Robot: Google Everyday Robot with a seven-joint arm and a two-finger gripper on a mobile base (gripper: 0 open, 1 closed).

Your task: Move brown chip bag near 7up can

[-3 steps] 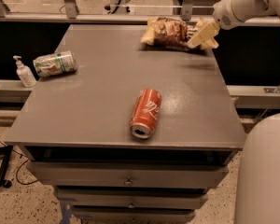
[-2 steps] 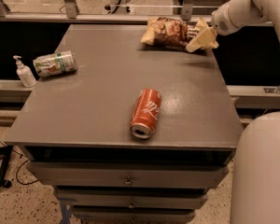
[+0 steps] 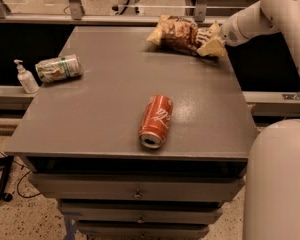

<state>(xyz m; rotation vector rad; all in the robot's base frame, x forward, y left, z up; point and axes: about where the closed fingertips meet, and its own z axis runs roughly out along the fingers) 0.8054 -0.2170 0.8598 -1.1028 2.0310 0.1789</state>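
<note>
The brown chip bag [image 3: 176,33] lies at the far right of the table top, with crinkled brown foil and tan ends. My gripper [image 3: 210,41] is at the bag's right end and is closing on it, with the white arm reaching in from the upper right. The 7up can [image 3: 59,68], silver-white and green, lies on its side at the table's left edge, far from the bag.
A red Coca-Cola can [image 3: 156,121] lies on its side in the front middle of the grey table [image 3: 105,109]. A small white pump bottle [image 3: 25,77] stands on a ledge left of the table. My white base [image 3: 280,184] is at the lower right. Drawers sit below the table top.
My gripper has edged left onto the bag's right end and the arm has come down. The bag has shifted slightly left. The cans have not moved.
</note>
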